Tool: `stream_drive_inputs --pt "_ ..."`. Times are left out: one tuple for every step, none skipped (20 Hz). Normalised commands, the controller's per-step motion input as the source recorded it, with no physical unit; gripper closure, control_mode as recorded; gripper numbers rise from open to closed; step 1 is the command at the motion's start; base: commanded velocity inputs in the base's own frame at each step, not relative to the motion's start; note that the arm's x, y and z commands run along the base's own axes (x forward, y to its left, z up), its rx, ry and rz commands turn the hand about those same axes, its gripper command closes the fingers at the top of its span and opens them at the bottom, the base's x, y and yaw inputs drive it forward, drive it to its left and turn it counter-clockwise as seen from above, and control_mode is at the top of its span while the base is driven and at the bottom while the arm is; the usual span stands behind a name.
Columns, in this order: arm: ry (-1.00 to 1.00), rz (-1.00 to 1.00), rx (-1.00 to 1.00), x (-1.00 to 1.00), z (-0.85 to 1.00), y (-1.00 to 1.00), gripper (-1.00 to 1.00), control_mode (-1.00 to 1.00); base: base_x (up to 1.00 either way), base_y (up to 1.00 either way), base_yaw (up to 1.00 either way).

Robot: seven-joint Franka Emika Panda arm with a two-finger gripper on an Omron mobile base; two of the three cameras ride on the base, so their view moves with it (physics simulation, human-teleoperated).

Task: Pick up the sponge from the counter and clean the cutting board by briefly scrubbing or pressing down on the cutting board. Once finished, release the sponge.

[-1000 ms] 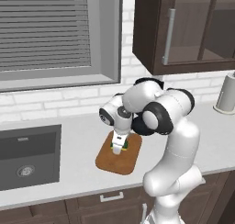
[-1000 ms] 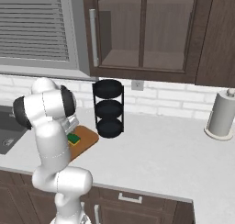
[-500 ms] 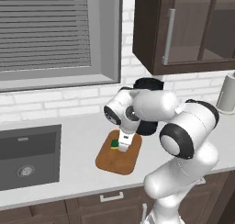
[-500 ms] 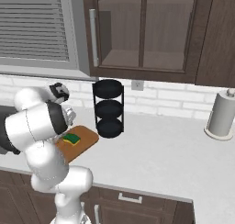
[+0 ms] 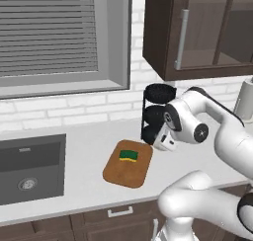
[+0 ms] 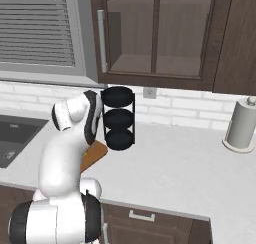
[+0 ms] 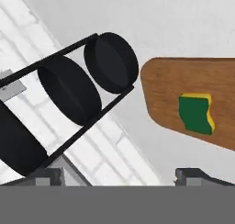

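The sponge (image 5: 129, 156) lies free on the cutting board (image 5: 129, 170), apart from the spread, empty tool (image 7: 119, 173).

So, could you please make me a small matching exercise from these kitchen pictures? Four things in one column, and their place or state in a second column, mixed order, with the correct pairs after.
Things:
1. sponge
2. cutting board
3. black three-tier rack
4. paper towel roll

Place or state:
A. stands upright at the counter's far right, near the brick wall
B. lies flat on the counter, right of the sink
C. rests on the wooden board, green side up, with nothing holding it
D. stands against the wall, just behind the board

Pairs: 1-C, 2-B, 3-D, 4-A
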Motion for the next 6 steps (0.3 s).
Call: stream_drive_inputs --pt "-0.63 0.09 0.33 -0.52 1.0 -1.0 -1.0 -1.0 0.0 0.0 0.0" --pt "-0.65 0.1 0.31 -0.52 1.0 -1.0 -1.0 -1.0 0.0 0.0 0.0" --pt "-0.67 0.13 0.26 -0.59 1.0 -1.0 -1.0 -1.0 0.0 0.0 0.0" --pt "-0.69 0.17 0.19 -0.66 1.0 -1.0 -1.0 -1.0 0.0 0.0 0.0" --pt "-0.74 0.2 0.05 -0.8 1.0 -0.88 -1.0 -1.0 0.0 0.0 0.0" --pt "-0.76 0.24 0.0 -0.83 1.0 -0.79 -1.0 -1.0 0.0 0.0 0.0"
